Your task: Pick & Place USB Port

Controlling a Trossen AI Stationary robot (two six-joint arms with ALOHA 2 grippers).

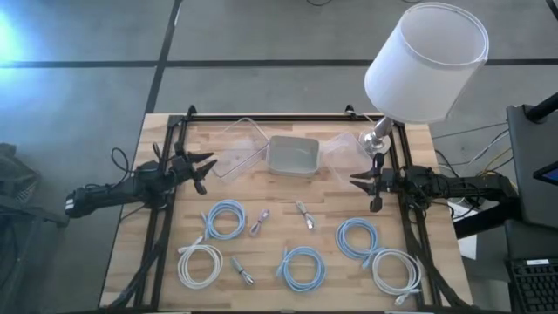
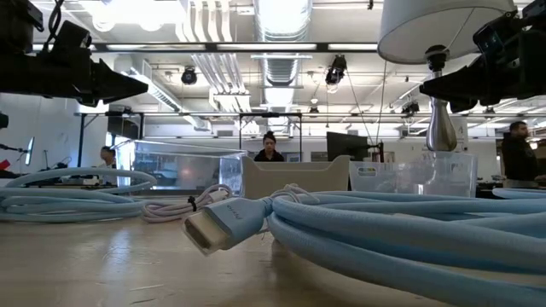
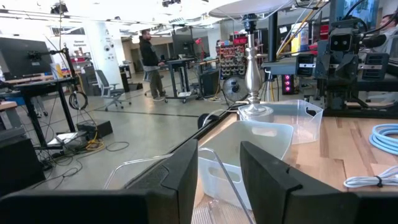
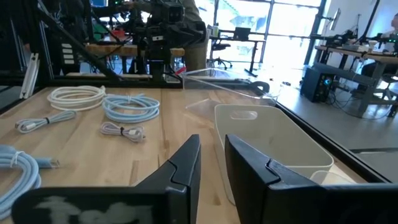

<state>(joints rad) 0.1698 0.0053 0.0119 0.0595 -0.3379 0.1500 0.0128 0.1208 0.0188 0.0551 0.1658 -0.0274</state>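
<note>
Three small grey USB pieces lie flat on the wooden table: one [image 1: 260, 222] and another [image 1: 304, 214] mid-table, a third [image 1: 242, 272] nearer the front edge. My left gripper [image 1: 206, 171] hovers level at the table's left side, open and holding nothing; in its wrist view [image 3: 219, 149] its fingers point toward the bins. My right gripper [image 1: 360, 182] hovers level at the right side, its fingers a small gap apart [image 4: 212, 146], also holding nothing. Both stand well above the table in the low view, left [image 2: 128, 88] and right [image 2: 435, 85].
A grey-white bin [image 1: 294, 157] sits at the far middle between two clear bins [image 1: 240, 146] [image 1: 347, 146]. Blue cable coils [image 1: 225, 218] [image 1: 302, 268] [image 1: 357, 237] and white coils [image 1: 199, 264] [image 1: 397, 270] lie around the USB pieces. A lamp [image 1: 425, 61] stands at the far right corner.
</note>
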